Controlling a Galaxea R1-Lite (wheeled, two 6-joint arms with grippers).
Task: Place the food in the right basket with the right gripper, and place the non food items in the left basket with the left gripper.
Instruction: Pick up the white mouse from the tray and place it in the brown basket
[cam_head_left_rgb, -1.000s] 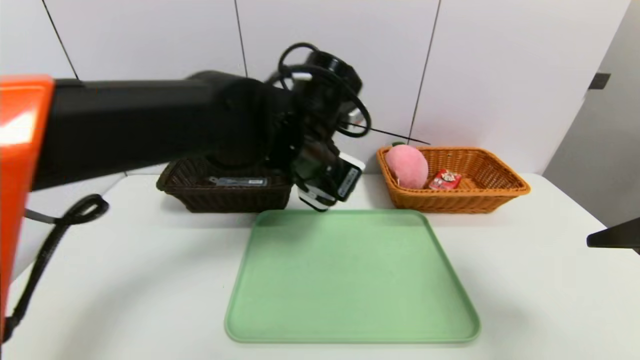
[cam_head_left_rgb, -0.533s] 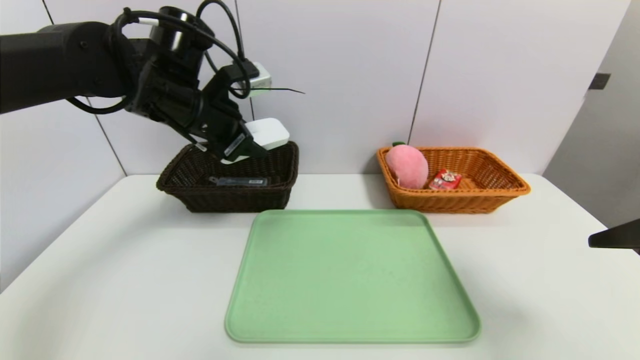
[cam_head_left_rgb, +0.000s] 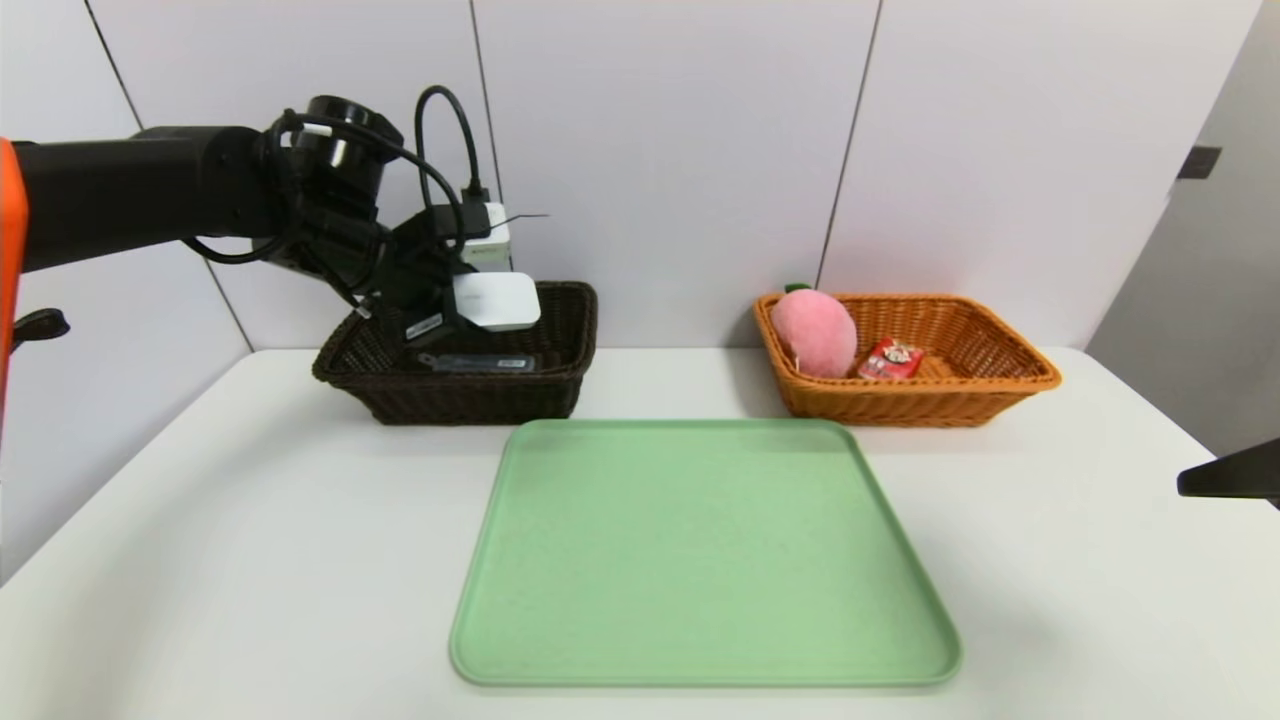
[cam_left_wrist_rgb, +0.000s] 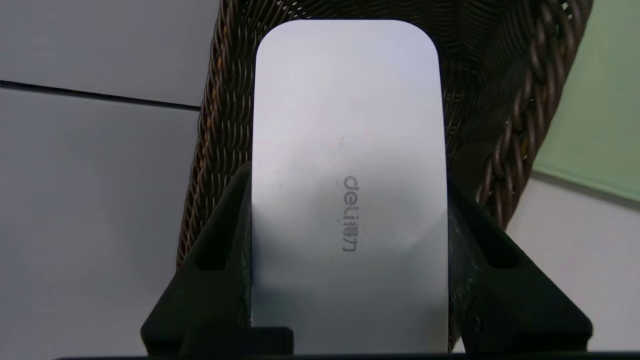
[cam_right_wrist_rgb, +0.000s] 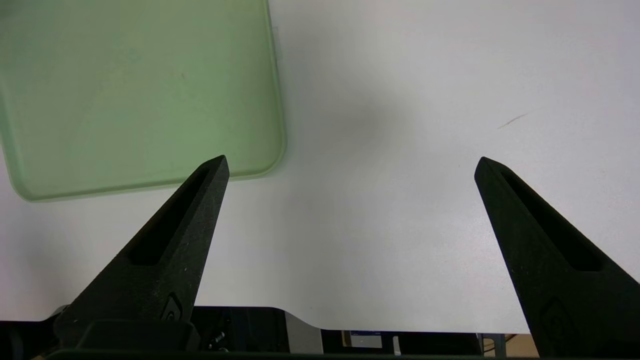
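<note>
My left gripper (cam_head_left_rgb: 468, 308) is shut on a white rounded oblong case (cam_head_left_rgb: 497, 300), one of the non food items, and holds it just above the left basket (cam_head_left_rgb: 455, 398), a dark brown wicker one. In the left wrist view the case (cam_left_wrist_rgb: 347, 125) fills the space between both fingers, with the basket's weave (cam_left_wrist_rgb: 505, 130) behind it. A narrow grey case (cam_head_left_rgb: 478, 362) lies inside that basket. The food, a pink plush peach (cam_head_left_rgb: 813, 333) and a small red carton (cam_head_left_rgb: 890, 359), sits in the orange right basket (cam_head_left_rgb: 930, 402). My right gripper (cam_right_wrist_rgb: 350, 165) hangs open and empty over the table's near right edge.
A green tray (cam_head_left_rgb: 700, 550) lies bare in the middle of the white table, its corner also in the right wrist view (cam_right_wrist_rgb: 135, 90). A white wall stands close behind both baskets. A dark part of the right arm (cam_head_left_rgb: 1230, 470) shows at the right edge.
The left arm swung from the tray's far edge leftwards and up with the white case, then came down over the dark basket. The right gripper stayed put.
</note>
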